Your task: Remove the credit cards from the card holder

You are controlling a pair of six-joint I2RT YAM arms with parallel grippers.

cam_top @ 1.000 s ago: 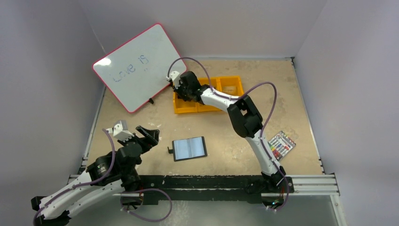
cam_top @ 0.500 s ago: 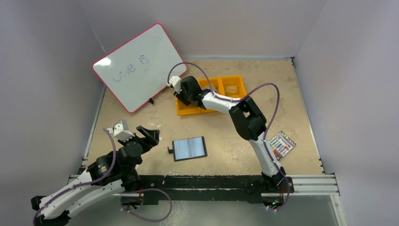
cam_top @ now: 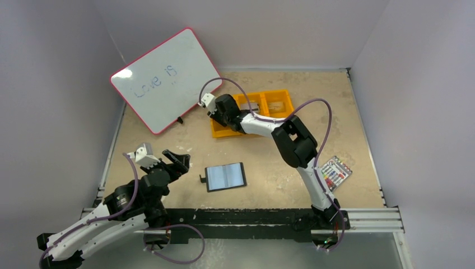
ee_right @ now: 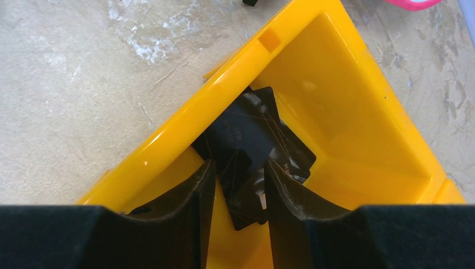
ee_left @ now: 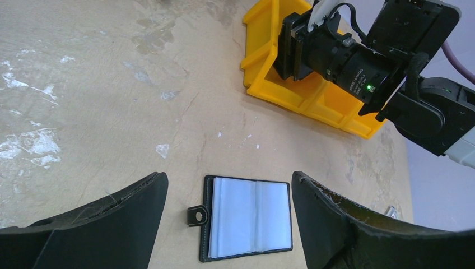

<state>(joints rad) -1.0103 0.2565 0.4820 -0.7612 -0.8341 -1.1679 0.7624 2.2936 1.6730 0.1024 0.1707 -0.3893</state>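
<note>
The black card holder (cam_top: 225,176) lies open on the table, its clear sleeves up and its snap tab to the left. In the left wrist view it (ee_left: 249,218) lies ahead between my open, empty left gripper's (ee_left: 228,178) fingers. That gripper (cam_top: 178,159) hovers left of it. My right gripper (cam_top: 220,119) reaches into the left compartment of the orange tray (cam_top: 283,96). Its fingers (ee_right: 240,165) are slightly apart above black credit cards (ee_right: 252,140) leaning in the tray's corner. They are not gripping them. Pale cards show in the middle (cam_top: 253,104) and right (cam_top: 274,105) compartments.
A pink-framed whiteboard (cam_top: 165,78) stands at the back left, close to the tray. A pack of coloured markers (cam_top: 335,172) lies at the right. The tray's walls (ee_right: 347,112) surround the right fingers. Grey walls enclose the table.
The right gripper has shifted slightly nearer and to the right over the tray's left compartment. The left arm and the card holder have not moved.
</note>
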